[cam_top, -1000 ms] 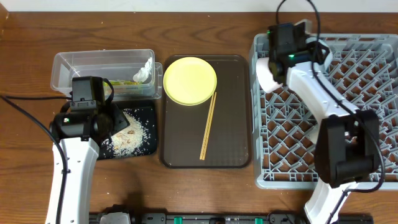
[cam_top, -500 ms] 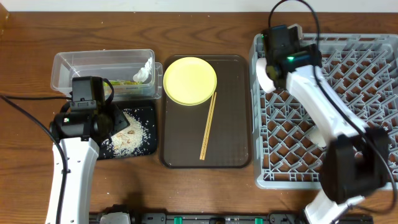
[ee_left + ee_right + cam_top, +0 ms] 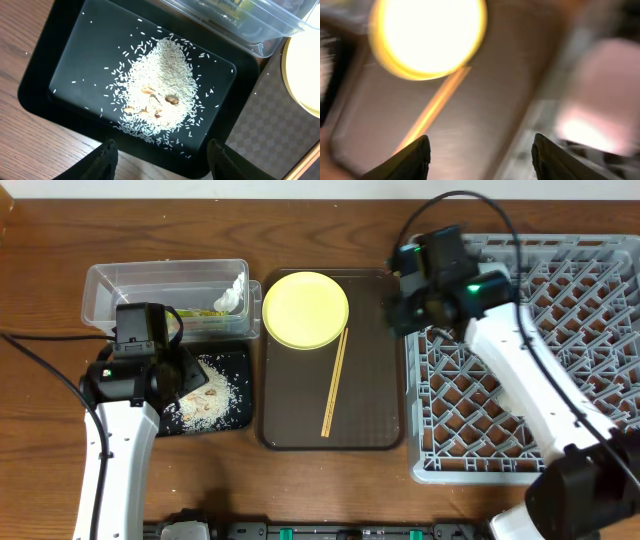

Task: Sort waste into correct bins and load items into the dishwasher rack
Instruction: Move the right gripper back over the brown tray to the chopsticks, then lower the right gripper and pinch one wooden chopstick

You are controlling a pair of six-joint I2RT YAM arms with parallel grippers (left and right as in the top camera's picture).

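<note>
The yellow plate [image 3: 305, 309] and the wooden chopsticks [image 3: 334, 383] lie on the brown serving tray [image 3: 375, 390]. The clear tub [image 3: 150, 284] holds white tissue [image 3: 234, 293] and the yellow-green wrapper [image 3: 200, 313]. Rice scraps [image 3: 205, 395] lie heaped in the black tray [image 3: 240, 358]. My left gripper [image 3: 162, 160] is open and empty over the black tray's [image 3: 65, 60] near rim. My right gripper [image 3: 400, 308] is open and empty above the serving tray's right edge, beside the grey rack [image 3: 560, 380]. Its blurred view shows the plate [image 3: 427, 35] and chopsticks [image 3: 435, 107]. The bowls and the cup are hidden.
The rack fills the right side of the table. The clear tub overlaps the far end of the black tray. A blurred pale shape [image 3: 600, 100] sits at the right in the right wrist view. Bare wood runs along the front edge.
My right arm has swung left, from the rack's back-left corner to over the serving tray's right edge. The left arm has not moved.
</note>
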